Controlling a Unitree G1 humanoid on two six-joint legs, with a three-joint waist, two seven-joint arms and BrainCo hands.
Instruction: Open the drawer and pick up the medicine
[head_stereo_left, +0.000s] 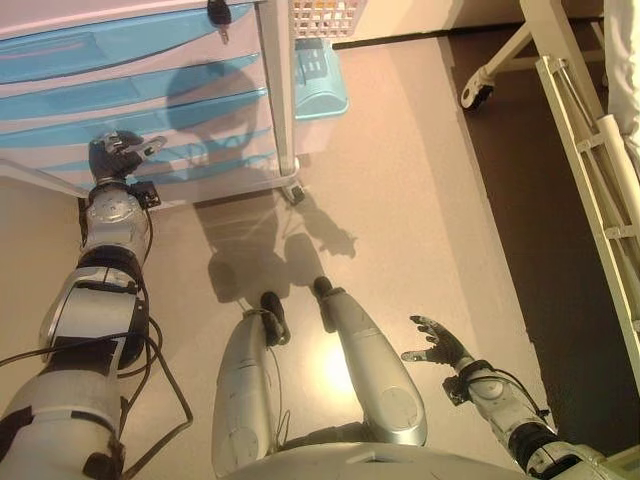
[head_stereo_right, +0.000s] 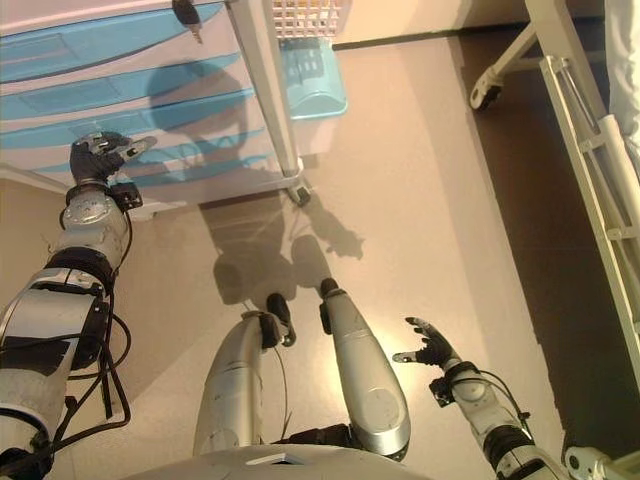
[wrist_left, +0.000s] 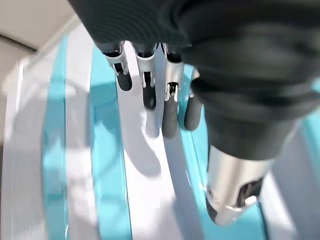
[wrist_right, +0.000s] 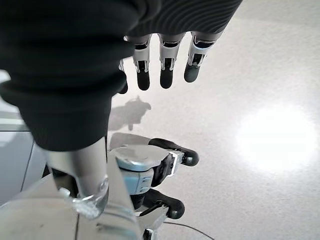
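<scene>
A white cart with several shut light-blue drawers (head_stereo_left: 130, 95) stands at the upper left; it also shows in the left wrist view (wrist_left: 105, 165). My left hand (head_stereo_left: 118, 153) is raised in front of the lower drawers, fingers (wrist_left: 170, 110) straight and close to a drawer front, holding nothing. My right hand (head_stereo_left: 437, 343) hangs low at the right over the floor, fingers (wrist_right: 167, 75) relaxed and empty. No medicine is in view.
A key (head_stereo_left: 218, 16) hangs in the cart's top lock. A light-blue bin (head_stereo_left: 318, 75) stands beside the cart under a white basket (head_stereo_left: 325, 15). A cart wheel (head_stereo_left: 295, 192) rests on the floor. A white bed frame (head_stereo_left: 590, 150) with a caster (head_stereo_left: 476, 95) runs along the right.
</scene>
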